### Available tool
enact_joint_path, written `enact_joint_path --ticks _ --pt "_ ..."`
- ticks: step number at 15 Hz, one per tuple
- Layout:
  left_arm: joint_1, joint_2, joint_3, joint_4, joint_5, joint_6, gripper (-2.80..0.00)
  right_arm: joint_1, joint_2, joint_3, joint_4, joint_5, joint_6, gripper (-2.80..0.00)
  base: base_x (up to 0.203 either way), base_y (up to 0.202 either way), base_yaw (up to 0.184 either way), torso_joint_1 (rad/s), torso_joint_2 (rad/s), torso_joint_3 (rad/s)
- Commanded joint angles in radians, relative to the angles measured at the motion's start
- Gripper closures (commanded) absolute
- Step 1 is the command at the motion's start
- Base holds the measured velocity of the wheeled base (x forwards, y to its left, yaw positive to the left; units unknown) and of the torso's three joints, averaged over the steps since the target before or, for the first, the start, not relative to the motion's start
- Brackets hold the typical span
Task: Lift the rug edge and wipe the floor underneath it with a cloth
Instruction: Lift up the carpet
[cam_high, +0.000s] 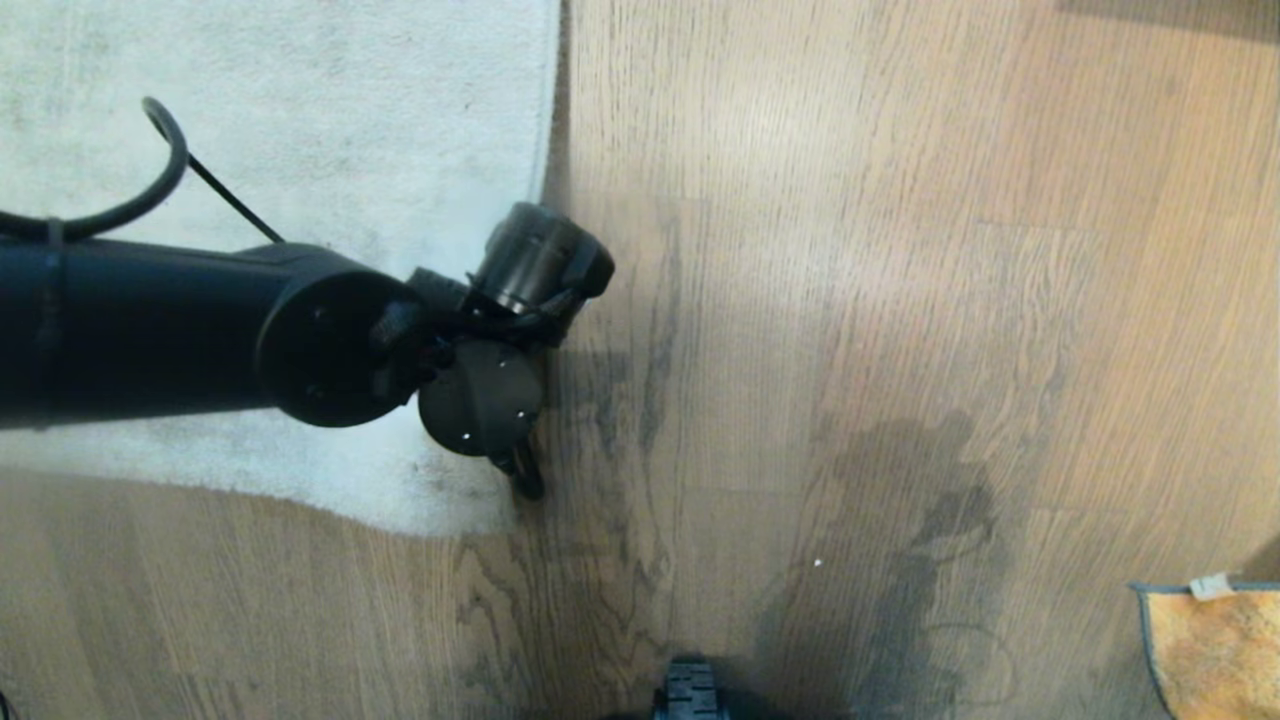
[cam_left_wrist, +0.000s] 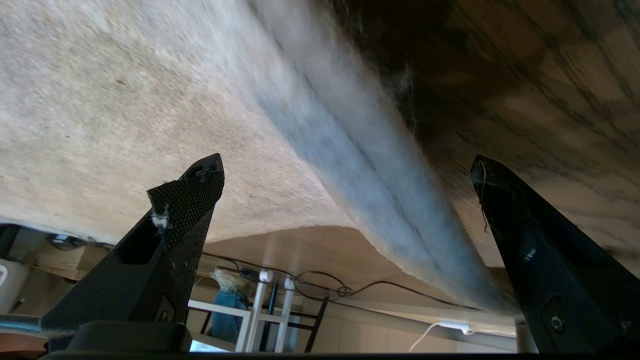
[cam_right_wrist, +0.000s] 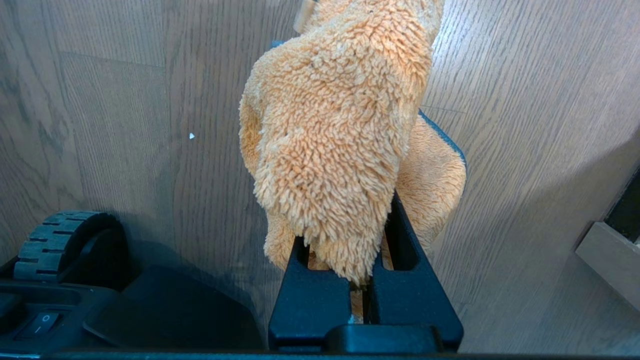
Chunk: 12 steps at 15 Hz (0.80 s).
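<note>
A: Rug status?
B: Pale grey short-pile rug edge (cam_high: 545, 120) lies flat on the light brown wood-grain plank floor (cam_high: 850, 300), rounded corner near the robot. Left gripper (cam_left_wrist: 345, 175) is right at that border, fingers spread wide, one over the pile, one over the planks, nothing pinched.
A: Handling?
B: My guess: big rug, so heavy overall, but the border looks floppy and should peel up. Best pinch the fuzzy hem close to the corner; the pile may slip.
A: Cloth?
B: Small orange-tan fuzzy cloth (cam_right_wrist: 340, 125) with dark grey edging and white tag, soft, light, hanging crumpled. Right gripper (cam_right_wrist: 365, 285) has its fingers pressed together on it, low at the robot's right above the floor.
</note>
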Motion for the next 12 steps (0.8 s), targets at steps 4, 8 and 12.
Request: enact_joint_path --ticks 4,8,12 --pt "-0.008 0.002 0.083 0.002 0.008 -0.053 -2.8 0.0 0.001 0.0 0.0 0.001 -0.001 0.0 0.0 0.0 0.0 0.0 0.0 0.0" --pt "-0.009 0.002 0.092 0.003 0.032 -0.049 -2.8 0.0 0.001 0.0 0.0 0.001 -0.001 0.0 0.0 0.0 0.0 0.0 0.0 0.0" --pt "-0.013 0.005 0.107 0.007 0.12 -0.034 -2.8 0.0 0.001 0.0 0.0 0.001 -0.001 0.0 0.0 0.0 0.0 0.0 0.0 0.0"
